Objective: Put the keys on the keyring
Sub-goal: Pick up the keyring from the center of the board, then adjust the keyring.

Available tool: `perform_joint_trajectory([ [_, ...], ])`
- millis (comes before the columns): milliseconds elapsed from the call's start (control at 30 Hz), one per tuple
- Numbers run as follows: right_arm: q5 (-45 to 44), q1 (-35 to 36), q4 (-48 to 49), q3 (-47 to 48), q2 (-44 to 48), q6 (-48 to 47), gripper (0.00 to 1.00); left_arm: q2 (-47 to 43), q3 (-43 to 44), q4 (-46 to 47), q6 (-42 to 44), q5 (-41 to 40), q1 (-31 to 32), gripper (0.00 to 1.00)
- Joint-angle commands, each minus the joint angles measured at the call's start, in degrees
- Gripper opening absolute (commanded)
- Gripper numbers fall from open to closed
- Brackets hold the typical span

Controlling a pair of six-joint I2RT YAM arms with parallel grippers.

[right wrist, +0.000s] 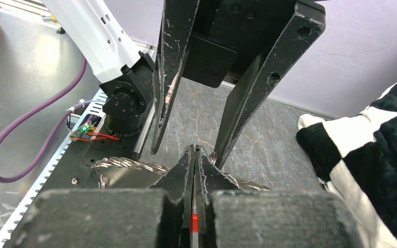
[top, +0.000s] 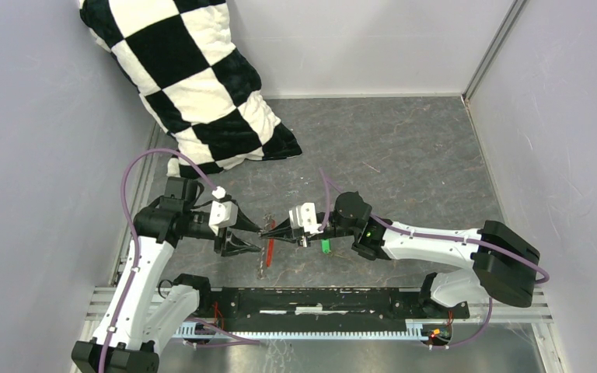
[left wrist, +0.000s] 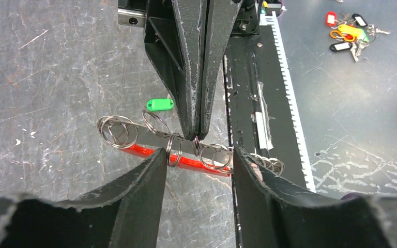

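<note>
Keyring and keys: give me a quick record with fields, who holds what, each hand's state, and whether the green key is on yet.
keyring: red tag with silver rings, between the two hands
right hand: shut on the keyring
left hand: open, fingers either side of it
green key: on the table, apart from the keyring
threaded: not yet
</note>
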State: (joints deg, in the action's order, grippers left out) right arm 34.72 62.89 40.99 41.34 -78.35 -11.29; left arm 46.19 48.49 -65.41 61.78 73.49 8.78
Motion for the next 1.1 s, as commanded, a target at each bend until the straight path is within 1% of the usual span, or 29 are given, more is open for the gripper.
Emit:
perform_joint_trajectory([
  [0,-0.7,0.2,0.5,1.6,1.3,-1.5,0.0,-0.5,2.9,-0.6,4.0,-1.4,0.2,0.59],
  [133,-0.7,0.2,0.4,1.3,1.6,-1.4,0.0,-0.6,3.7,2.1,1.9,-2.4,0.2,0.6],
  [233,-0.7,0.3,0.3,1.2,1.6,-1.5,0.0,-0.9,3.8,3.9,1.0,-3.5,0.2,0.62],
  [333,-0.5,0.3,0.2,1.1,1.6,-1.5,0.0,-1.7,3.8,5.7,0.3,-5.9,0.2,0.61],
  [400,-0.4,0.3,0.2,1.0,1.6,-1.5,0.0,-2.3,3.7,7.3,-0.8,-7.6,0.2,0.59],
  [433,-0.4,0.3,0.2,1.0,1.7,-1.5,0.01,-2.8,3.3,9.0,-2.4,-8.5,0.2,0.56],
  [600,0.0,0.3,0.2,1.1,1.7,-1.4,0.01,-8.1,-0.4,22.4,-12.3,-12.6,0.2,0.49],
  [667,0.4,0.2,0.5,1.1,1.7,-0.9,0.01,-10.1,-2.0,27.2,-17.1,-13.7,0.2,0.47],
  [700,0.6,0.3,0.9,1.0,1.7,-0.6,0.01,-10.8,-2.6,28.0,-18.1,-13.5,0.2,0.47],
  [767,0.9,0.3,1.4,1.1,1.7,0.0,0.01,-11.2,-2.9,27.5,-18.6,-11.7,0.2,0.48],
  [867,1.4,0.3,1.7,1.4,1.7,0.5,0.01,-10.8,-1.9,21.8,-14.2,-8.1,0.2,0.5],
  [967,1.2,0.2,1.9,1.5,1.7,1.4,0.0,-10.9,-1.1,20.4,-13.5,-9.7,0.2,0.5],
  [1067,0.3,-0.2,0.9,2.0,1.4,1.9,0.0,-11.7,0.2,23.2,-17.7,-11.5,0.2,0.49],
])
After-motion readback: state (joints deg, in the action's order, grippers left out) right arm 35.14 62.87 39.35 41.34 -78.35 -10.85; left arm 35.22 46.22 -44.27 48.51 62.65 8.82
